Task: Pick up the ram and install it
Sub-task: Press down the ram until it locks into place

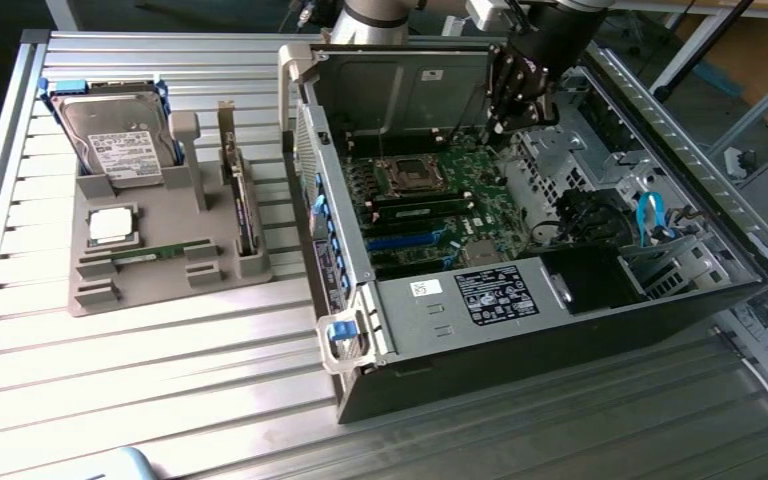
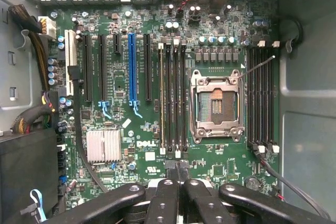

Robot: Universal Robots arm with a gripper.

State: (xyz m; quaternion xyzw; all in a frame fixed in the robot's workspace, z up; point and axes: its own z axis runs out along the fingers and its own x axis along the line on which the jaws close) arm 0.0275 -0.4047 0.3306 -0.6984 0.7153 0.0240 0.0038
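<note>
Exterior view high, angled down; wrist view close, straight down — both on the motherboard (image 1: 444, 205).

1. The ram (image 1: 160, 252) is a long, thin green stick with small dark chips on it.
2. It stands on its long edge in slots of the gray tray (image 1: 91, 300), near the tray's middle.
3. It runs across the tray from side to side.
4. Nothing is holding it or touching it from above.
</note>
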